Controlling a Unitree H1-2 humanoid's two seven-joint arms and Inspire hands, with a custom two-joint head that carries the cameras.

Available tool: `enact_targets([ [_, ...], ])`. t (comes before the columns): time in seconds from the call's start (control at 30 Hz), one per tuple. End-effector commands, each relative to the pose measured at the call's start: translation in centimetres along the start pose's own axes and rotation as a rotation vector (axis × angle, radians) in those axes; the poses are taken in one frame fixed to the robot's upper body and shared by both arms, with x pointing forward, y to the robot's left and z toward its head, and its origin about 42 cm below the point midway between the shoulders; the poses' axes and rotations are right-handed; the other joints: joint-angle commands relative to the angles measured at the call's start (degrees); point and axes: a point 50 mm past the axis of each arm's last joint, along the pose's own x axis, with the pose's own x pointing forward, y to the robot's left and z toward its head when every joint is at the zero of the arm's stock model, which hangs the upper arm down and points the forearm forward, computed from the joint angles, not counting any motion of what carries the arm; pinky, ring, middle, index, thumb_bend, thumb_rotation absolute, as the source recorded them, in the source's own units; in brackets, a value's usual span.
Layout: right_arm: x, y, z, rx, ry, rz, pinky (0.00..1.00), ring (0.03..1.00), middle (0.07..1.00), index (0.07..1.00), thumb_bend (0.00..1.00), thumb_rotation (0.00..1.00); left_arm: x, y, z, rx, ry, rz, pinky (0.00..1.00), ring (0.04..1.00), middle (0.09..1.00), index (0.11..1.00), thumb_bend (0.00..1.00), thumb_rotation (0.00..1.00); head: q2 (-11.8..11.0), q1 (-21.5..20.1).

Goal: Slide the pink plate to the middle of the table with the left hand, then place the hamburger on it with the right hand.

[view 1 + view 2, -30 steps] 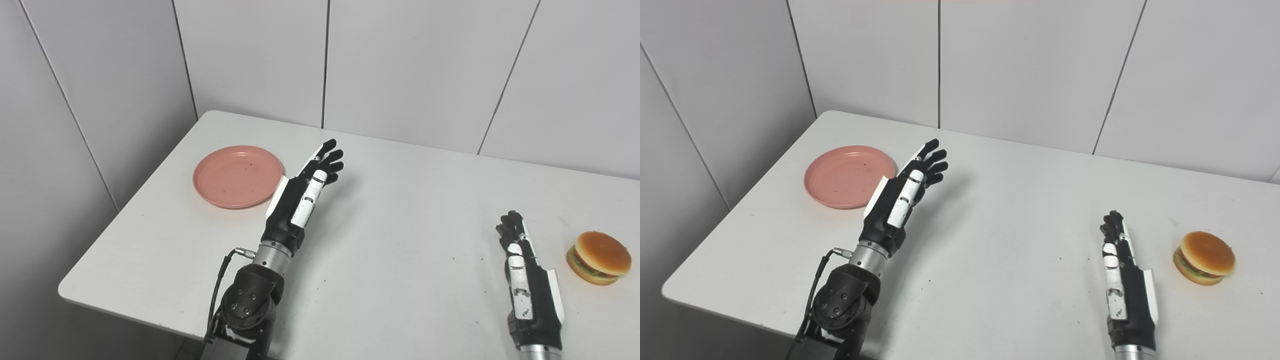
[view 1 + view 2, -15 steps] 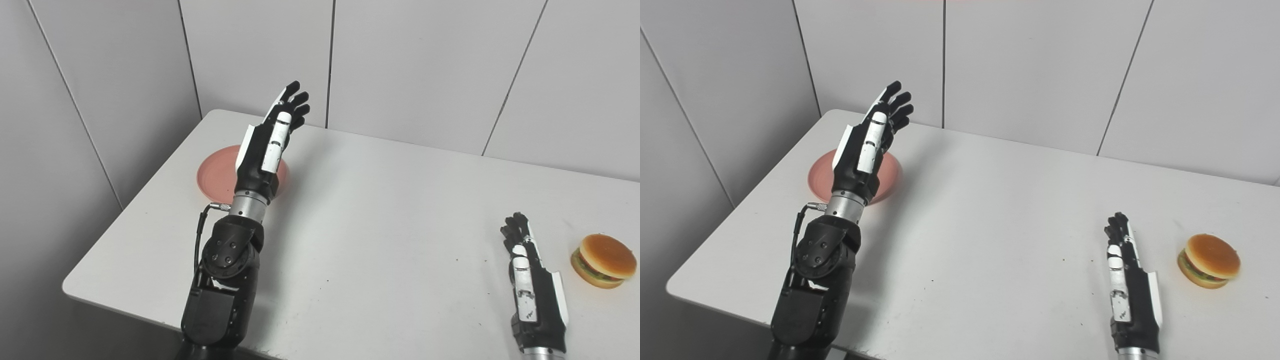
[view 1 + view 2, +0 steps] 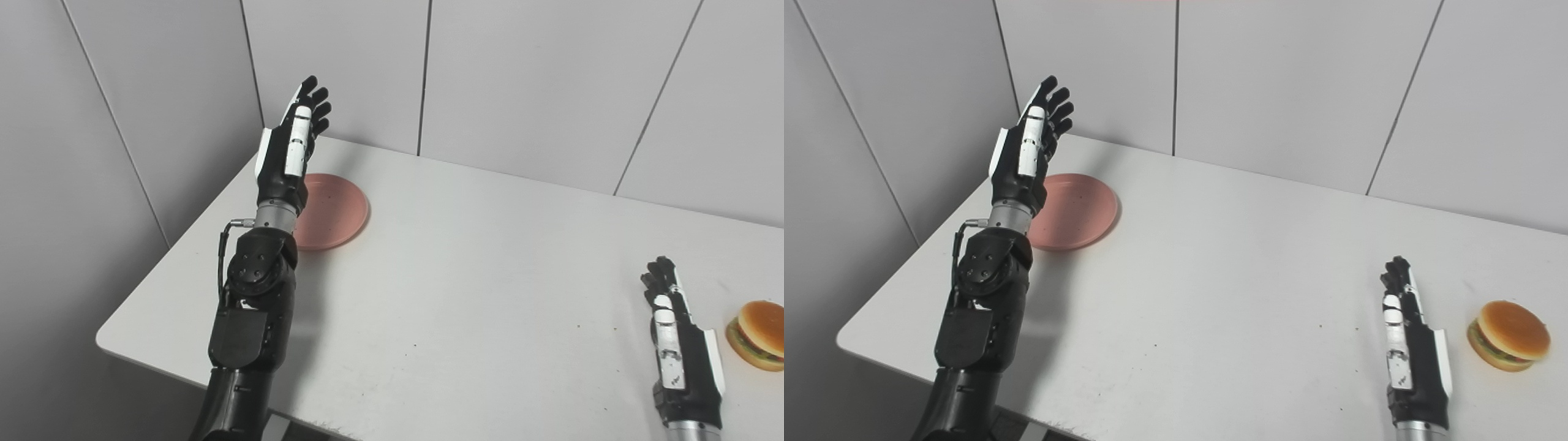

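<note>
Left hand (image 3: 291,150) raised above pink plate (image 3: 334,208), fingers spread, holding nothing. Right hand (image 3: 1412,349) unclenched, idle beside hamburger (image 3: 1508,335). Risk: descending onto near rim, tipping plate.

The left hand (image 3: 288,156) is raised, fingers spread, over the pink plate's (image 3: 334,211) left edge on the white table (image 3: 478,275), while the right hand (image 3: 677,343) rests near the hamburger (image 3: 759,335).
</note>
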Motion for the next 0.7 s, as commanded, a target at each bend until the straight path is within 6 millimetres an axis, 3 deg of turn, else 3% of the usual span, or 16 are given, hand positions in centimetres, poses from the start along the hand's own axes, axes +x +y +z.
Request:
enact_targets([
  [0.0,-4.0,-0.3,-3.7,0.013,0.132,-0.011,1.00,0.956,0.964,0.967,0.06,1.00,2.0,0.6,2.1,-0.008,-0.092,0.005,0.92,0.913,0.911,0.892,0.38,1.00,0.0,0.1],
  [0.67,-4.0,-0.5,-3.7,0.015,0.129,-0.012,1.00,0.954,0.962,0.966,0.07,1.00,4.2,6.5,1.9,-0.074,-0.029,0.123,0.90,0.902,0.911,0.899,0.31,1.00,0.2,0.2],
])
